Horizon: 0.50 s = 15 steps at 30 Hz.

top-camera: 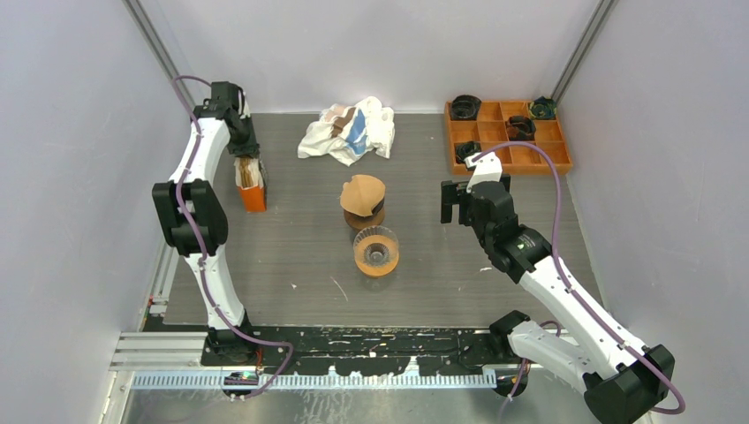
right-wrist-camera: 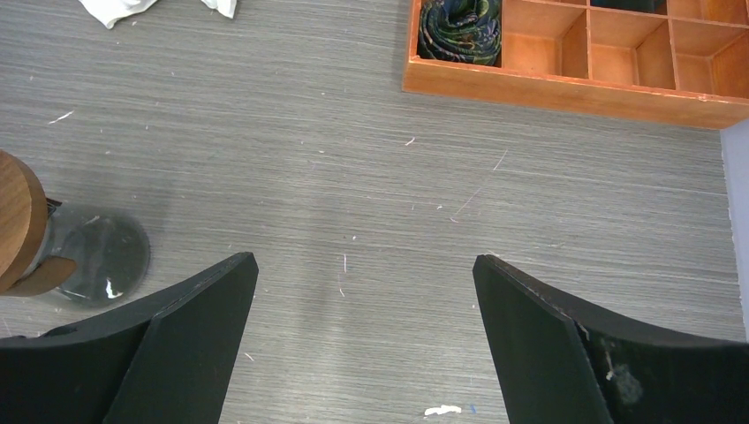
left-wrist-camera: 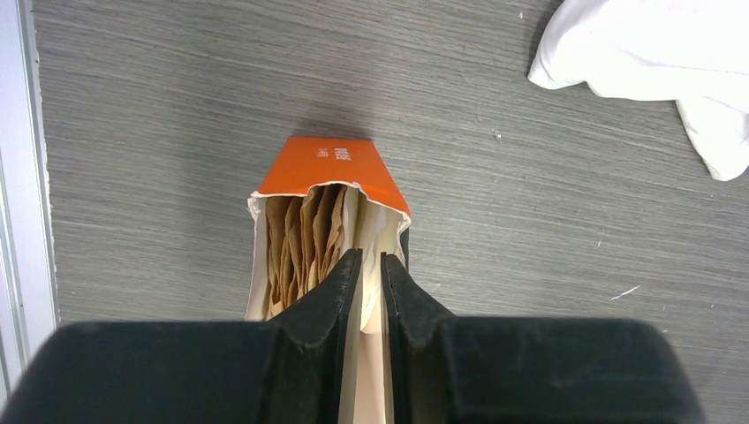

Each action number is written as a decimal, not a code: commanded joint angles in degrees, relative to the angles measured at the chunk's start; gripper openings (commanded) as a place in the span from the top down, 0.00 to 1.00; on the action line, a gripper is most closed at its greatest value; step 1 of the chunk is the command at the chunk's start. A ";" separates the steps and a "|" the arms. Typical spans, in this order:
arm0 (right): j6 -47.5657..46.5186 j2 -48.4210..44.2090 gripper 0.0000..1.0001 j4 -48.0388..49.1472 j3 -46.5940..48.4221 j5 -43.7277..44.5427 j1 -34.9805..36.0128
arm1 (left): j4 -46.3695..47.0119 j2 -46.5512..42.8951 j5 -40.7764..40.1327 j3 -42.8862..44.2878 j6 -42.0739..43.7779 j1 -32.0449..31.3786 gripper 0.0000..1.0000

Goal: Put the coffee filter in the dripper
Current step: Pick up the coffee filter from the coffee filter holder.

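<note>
An orange filter box (top-camera: pixel 253 193) (left-wrist-camera: pixel 340 162) stands open at the table's left, with several brown coffee filters (left-wrist-camera: pixel 305 237) upright inside. My left gripper (top-camera: pixel 245 152) (left-wrist-camera: pixel 371 256) reaches down into the box's right side. Its jaws are nearly together, but not yet closed on a pale, wavy-edged coffee filter (left-wrist-camera: pixel 375 225). The orange ribbed dripper (top-camera: pixel 376 253) sits at the table's middle, well to the right of that gripper. My right gripper (top-camera: pixel 452 203) (right-wrist-camera: pixel 364 258) hangs wide open over bare table to the dripper's right, holding nothing.
A brown cone (top-camera: pixel 363 194) (right-wrist-camera: pixel 18 221) rests on a glass-based stand just behind the dripper. A crumpled white cloth (top-camera: pixel 349 131) (left-wrist-camera: pixel 654 53) lies at the back. An orange compartment tray (top-camera: pixel 510 164) (right-wrist-camera: pixel 565 93) with dark parts sits back right.
</note>
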 commanded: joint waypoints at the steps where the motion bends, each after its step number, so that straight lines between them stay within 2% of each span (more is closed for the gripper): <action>1: 0.79 -0.44 0.00 1.79 1.73 0.05 -0.10 | 2.25 -1.00 0.17 2.67 0.06 0.24 0.86; 15: 0.79 -0.48 0.00 1.70 1.75 0.07 -0.10 | 2.88 0.82 -0.80 4.15 1.01 0.17 0.86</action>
